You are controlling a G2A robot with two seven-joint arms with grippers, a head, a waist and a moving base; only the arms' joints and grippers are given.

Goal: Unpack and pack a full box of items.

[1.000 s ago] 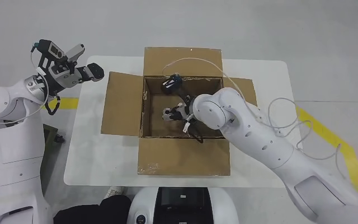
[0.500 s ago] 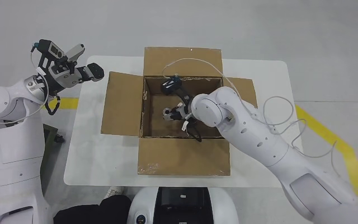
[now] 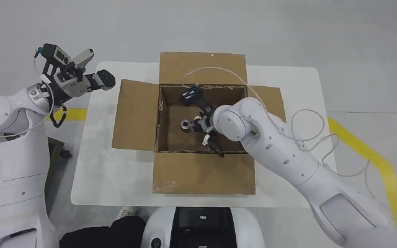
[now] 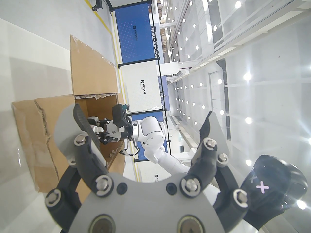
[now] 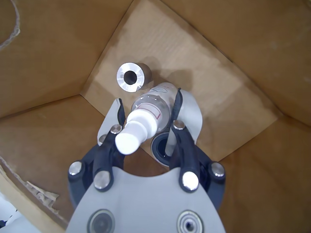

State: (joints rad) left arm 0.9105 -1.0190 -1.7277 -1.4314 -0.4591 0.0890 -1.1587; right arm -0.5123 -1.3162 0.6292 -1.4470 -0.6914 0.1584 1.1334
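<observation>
An open cardboard box point(image 3: 205, 168) stands on the white table point(image 3: 93, 173). My right gripper point(image 5: 148, 98) is down inside it, closing on a clear bottle point(image 5: 155, 105) with a white cap point(image 5: 132, 138), still on the box floor. A short metal cylinder point(image 5: 130, 77) with a hole in its end stands on the floor just beyond the bottle, also seen from above as the metal cylinder point(image 3: 185, 124). My left gripper point(image 4: 143, 120) is open and empty, held in the air past the table's left edge point(image 3: 107, 79).
A black ring-shaped part point(image 5: 159, 149) lies on the box floor under the right gripper. The box walls point(image 5: 218, 25) stand close around it, and all four flaps point(image 3: 133, 115) are folded outward. A white cable point(image 3: 217, 68) arcs over the far flap.
The right arm has moved slightly down into the box. From above, the gripper's finger has drawn back as it closes and the metal cylinder shows there. The left arm is still.
</observation>
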